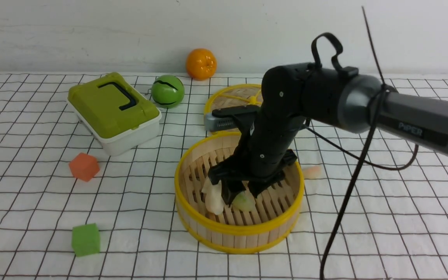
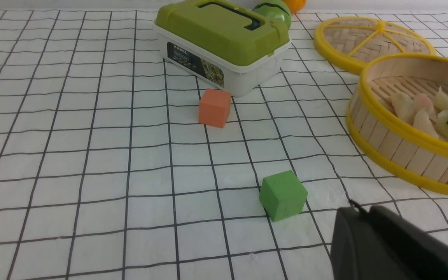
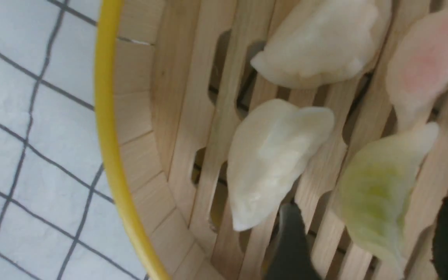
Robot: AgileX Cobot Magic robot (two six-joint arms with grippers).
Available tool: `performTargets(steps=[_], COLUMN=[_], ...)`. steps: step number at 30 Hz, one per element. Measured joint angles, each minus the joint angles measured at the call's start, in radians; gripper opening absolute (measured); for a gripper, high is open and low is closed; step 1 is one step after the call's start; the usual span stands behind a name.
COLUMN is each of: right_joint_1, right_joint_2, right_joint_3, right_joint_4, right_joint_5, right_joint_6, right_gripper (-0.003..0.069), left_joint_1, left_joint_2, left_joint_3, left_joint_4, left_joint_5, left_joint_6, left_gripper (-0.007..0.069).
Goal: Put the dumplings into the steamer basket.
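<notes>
The steamer basket (image 1: 239, 229) stands mid-table, and my right gripper (image 1: 243, 196) reaches down into it, open. A light green dumpling (image 3: 375, 198) lies loose on the slats between its spread fingers (image 3: 292, 249). Two white dumplings (image 3: 274, 159) (image 3: 321, 42) and a pinkish one (image 3: 426, 58) rest on the floor beside it. One more pinkish dumpling (image 1: 312, 171) lies on the cloth just right of the basket. My left gripper (image 2: 358, 212) shows only in its wrist view, shut and empty, high over the cloth near the basket (image 2: 379, 112).
The woven lid (image 1: 231, 97) lies behind the basket. A green-lidded box (image 1: 113, 111), a green ball (image 1: 167, 91) and an orange (image 1: 201, 63) stand at the back left. An orange cube (image 1: 84, 166) and a green cube (image 1: 86, 239) sit front left.
</notes>
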State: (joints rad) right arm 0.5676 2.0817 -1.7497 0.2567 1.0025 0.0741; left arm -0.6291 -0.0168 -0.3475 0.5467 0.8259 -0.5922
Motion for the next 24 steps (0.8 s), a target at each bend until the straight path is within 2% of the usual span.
performTargets(steps=[4, 8, 10, 12, 14, 20, 24], right_joint_1=[0.0, -0.016, -0.051, -0.1, -0.171, -0.321, -0.362], right_joint_2=[-0.093, -0.198, -0.233, -0.243, -0.226, -0.072, -0.004], right_joint_3=[0.0, 0.0, 0.0, -0.001, -0.001, 0.0, 0.0], right_joint_4=[-0.066, -0.237, -0.312, -0.331, -0.283, 0.008, 0.09], right_joint_5=[0.02, 0.033, 0.035, 0.047, 0.074, 0.147, 0.108], right_joint_6=[-0.015, -0.052, -0.082, -0.135, -0.241, -0.587, -0.643], right_gripper=[0.0536, 0.0542, 0.0542, 0.0542, 0.0542, 0.0542, 0.0536], left_joint_1=[0.0, 0.0, 0.0, 0.0, 0.0, 0.0, 0.0], left_joint_2=[0.0, 0.0, 0.0, 0.0, 0.0, 0.0, 0.0], left_joint_3=[0.0, 0.0, 0.0, 0.0, 0.0, 0.0, 0.0], left_joint_4=[0.0, 0.0, 0.0, 0.0, 0.0, 0.0, 0.0], left_joint_5=[0.0, 0.0, 0.0, 0.001, 0.001, 0.001, 0.001], left_joint_6=[0.0, 0.0, 0.0, 0.0, 0.0, 0.0, 0.0], left_gripper=[0.0031, 0.0038, 0.0038, 0.0039, 0.0039, 0.0043, 0.0048])
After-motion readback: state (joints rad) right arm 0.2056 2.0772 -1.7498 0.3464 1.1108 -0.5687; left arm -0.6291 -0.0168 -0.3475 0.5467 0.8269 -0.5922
